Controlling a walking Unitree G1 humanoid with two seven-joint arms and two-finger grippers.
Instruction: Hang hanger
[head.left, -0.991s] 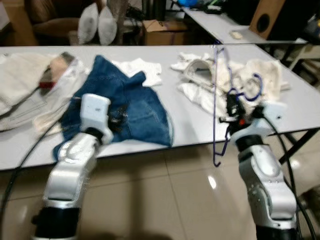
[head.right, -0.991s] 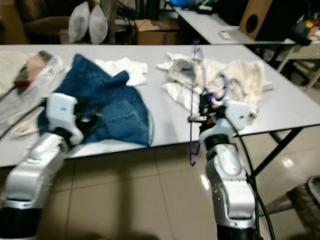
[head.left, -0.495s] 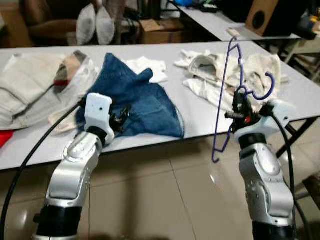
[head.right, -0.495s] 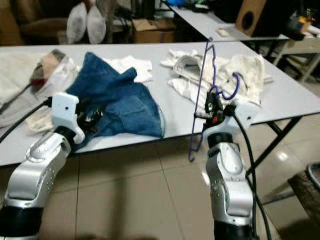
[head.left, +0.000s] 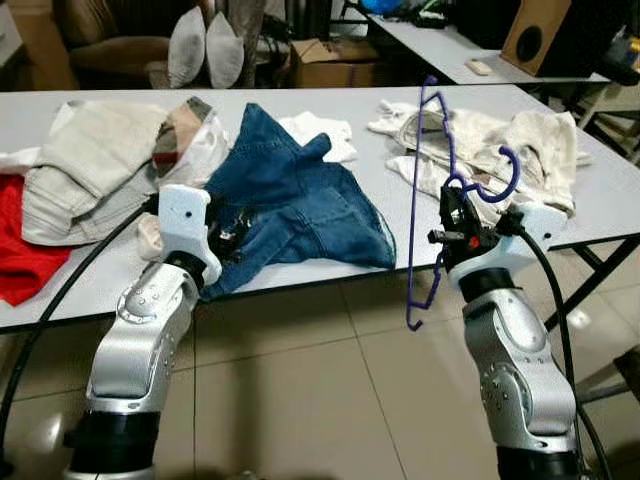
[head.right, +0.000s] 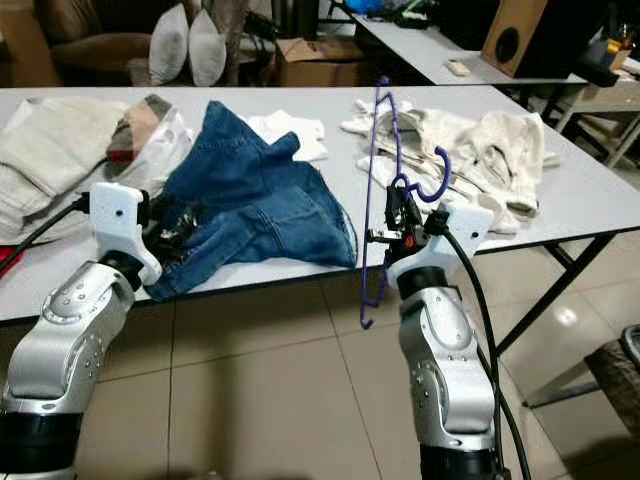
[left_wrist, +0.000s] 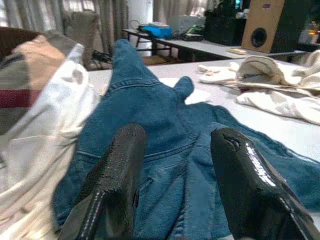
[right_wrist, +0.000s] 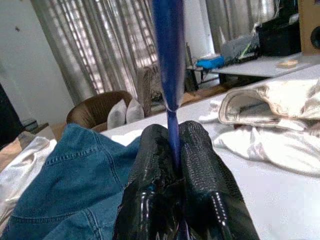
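The right gripper (right_wrist: 172, 150) has its jaws pressed together on the blue hanger (head.left: 425, 200), pinching the thin wire just below the hook. The hanger stands nearly upright, edge-on to the head camera, its hook curling to the robot's right above the wrist and its lower end hanging below the front edge of the grey table (head.left: 330, 100), over the tiled floor (head.left: 300, 390). The left gripper (left_wrist: 175, 165) hovers with its jaws spread just above the blue denim garment (head.left: 290, 200) that lies crumpled near the table's front edge. Cream clothes (head.left: 520, 150) lie on the table behind the hanger, and beige trousers (head.left: 90, 170) and a red cloth (head.left: 20, 250) lie on its left side.
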